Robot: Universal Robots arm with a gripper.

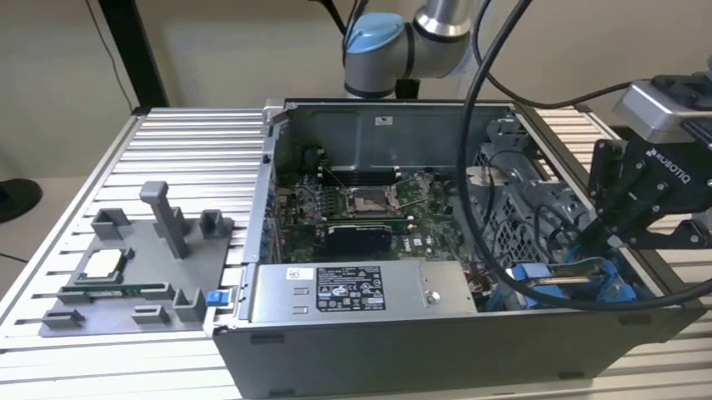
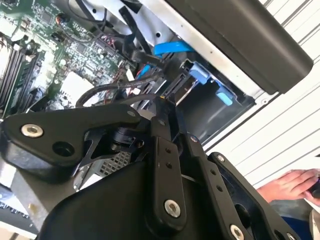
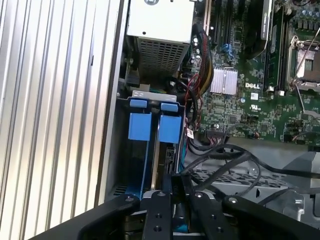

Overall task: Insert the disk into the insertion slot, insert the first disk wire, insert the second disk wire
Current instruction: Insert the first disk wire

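Disk (image 1: 569, 270) sits in the insertion slot (image 1: 514, 229), just beside the grey power box (image 1: 356, 292), so I judge we're on a wire step. My gripper (image 3: 172, 181) is down at the disk's end. The jaws are pinched nearly together, apparently on the plug of a thin black disk wire (image 3: 215, 156). Glossy blue plastic, perforated grey metal. That plug needs squaring to its socket.

Power supply (image 1: 362, 292) beside motherboard (image 1: 368, 212) in open case (image 1: 423, 350); grey fixture plate (image 1: 133, 283) on ribbed table (image 1: 189, 142).
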